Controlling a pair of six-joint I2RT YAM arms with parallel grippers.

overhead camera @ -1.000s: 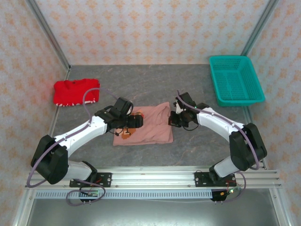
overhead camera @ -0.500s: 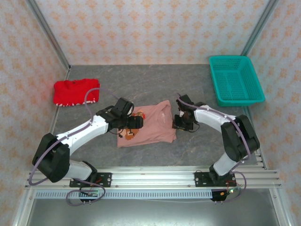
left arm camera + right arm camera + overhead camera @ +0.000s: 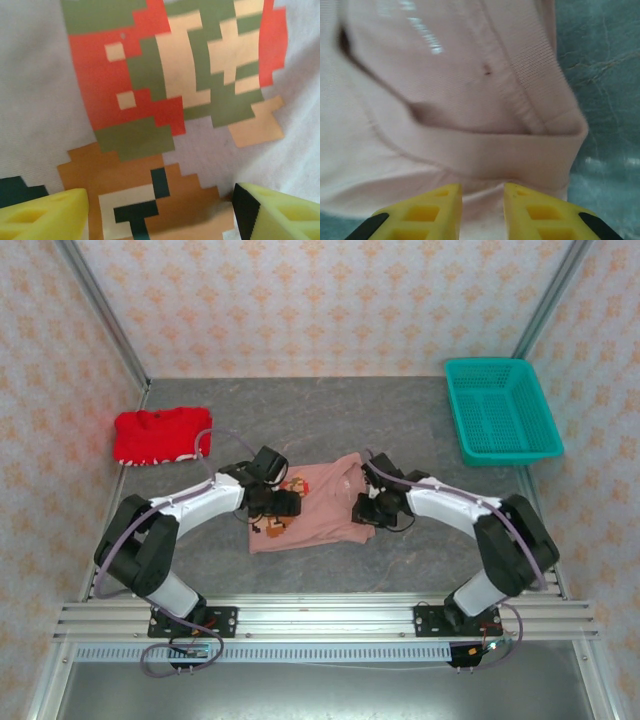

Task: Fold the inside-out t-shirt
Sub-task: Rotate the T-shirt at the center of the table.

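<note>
- Location of the inside-out t-shirt (image 3: 318, 510): centre of the top view, spread on the grey desk (image 3: 400, 420) between the 2 arms.
- Left pincer (image 3: 284, 503): positioned over the left part of the shirt. In the left wrist view its 2 yellow fingertips (image 3: 45, 216) sit in the lower corners of the frame, spread wide, with nothing between them.
- Pixel print (image 3: 170, 90): red, olive, cream and brown blocks on pale fabric, filling most of that frame above the fingertips.
- Right pincer (image 3: 366, 510): positioned at the right edge of the shirt. In the right wrist view its fingertips (image 3: 420, 212) stand close together with a narrow gap, just below a folded ribbed band (image 3: 520, 155). Pink fabric shows in the gap; whether it is pinched cannot be told.
- Red garment (image 3: 160, 435): upper left of the desk, well apart from the shirt.
- Teal basket (image 3: 500, 410): upper right of the desk.
</note>
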